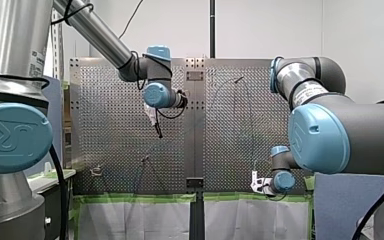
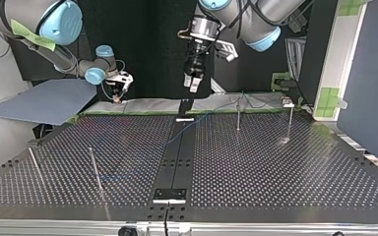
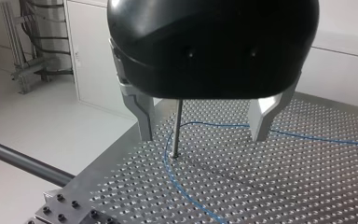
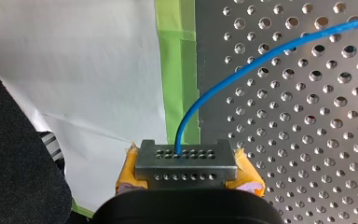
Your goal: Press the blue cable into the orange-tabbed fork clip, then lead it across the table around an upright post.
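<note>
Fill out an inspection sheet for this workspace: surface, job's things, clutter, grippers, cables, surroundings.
Surface: perforated metal table with a dark strip down its middle.
Job's things: blue cable lies across the table and bends around the foot of an upright post; other posts stand further off.
Clutter: nothing seen.
Grippers: left gripper open, above the table, its metal fingers either side of the post; right gripper holding a metal block with holes, which the blue cable runs into, near the table's taped edge, yellow pads showing.
Cables: black leads hang along the arms.
Surroundings: green tape and white sheeting at the table's edge; blue-grey panel at the top view's left.
</note>
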`<state>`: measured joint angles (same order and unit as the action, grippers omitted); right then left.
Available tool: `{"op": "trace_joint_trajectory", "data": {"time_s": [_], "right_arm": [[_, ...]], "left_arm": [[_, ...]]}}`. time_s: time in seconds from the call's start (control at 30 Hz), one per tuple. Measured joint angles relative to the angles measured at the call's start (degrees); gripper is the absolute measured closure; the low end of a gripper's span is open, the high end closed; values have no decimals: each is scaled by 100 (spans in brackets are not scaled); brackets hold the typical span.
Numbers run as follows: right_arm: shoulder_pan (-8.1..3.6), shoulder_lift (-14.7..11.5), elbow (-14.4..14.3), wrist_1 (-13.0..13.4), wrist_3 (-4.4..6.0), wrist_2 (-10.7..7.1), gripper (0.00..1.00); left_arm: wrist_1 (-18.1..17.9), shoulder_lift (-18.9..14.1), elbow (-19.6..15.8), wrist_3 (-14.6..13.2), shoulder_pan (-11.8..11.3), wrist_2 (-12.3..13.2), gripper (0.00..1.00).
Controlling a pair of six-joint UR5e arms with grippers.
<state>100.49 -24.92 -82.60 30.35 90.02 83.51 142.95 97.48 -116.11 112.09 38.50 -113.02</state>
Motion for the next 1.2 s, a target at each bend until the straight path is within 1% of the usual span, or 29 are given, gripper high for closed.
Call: {"op": "trace_joint_trajectory", "data": {"time_s": [0.07,0.33,0.47,0.67,0.77,0.9,1.1,1.2], "right_arm": [[1,0,0,0,0,-2,100],[3,0,-2,-1,0,-9,100],[4,0,-2,-1,0,-8,100],[11,0,-2,-18,-4,-8,100],[15,0,-1,-35,-7,-10,100],[19,0,5,-41,-8,-32,100],[46,-2,7,-63,-9,-97,100],[51,-6,9,-80,-9,-110,100]], "left_arm": [[-93,0,-94,11,-12,55,0],[-531,1,-535,59,-55,439,0],[-718,1,-723,37,-77,490,0],[-1029,1,-1054,46,-181,509,0],[-1150,6,-1213,55,-248,567,0],[-1245,46,-1406,70,-383,711,0],[-1244,265,-1673,48,-645,976,0],[-1226,317,-1751,20,-790,1121,0]]}}
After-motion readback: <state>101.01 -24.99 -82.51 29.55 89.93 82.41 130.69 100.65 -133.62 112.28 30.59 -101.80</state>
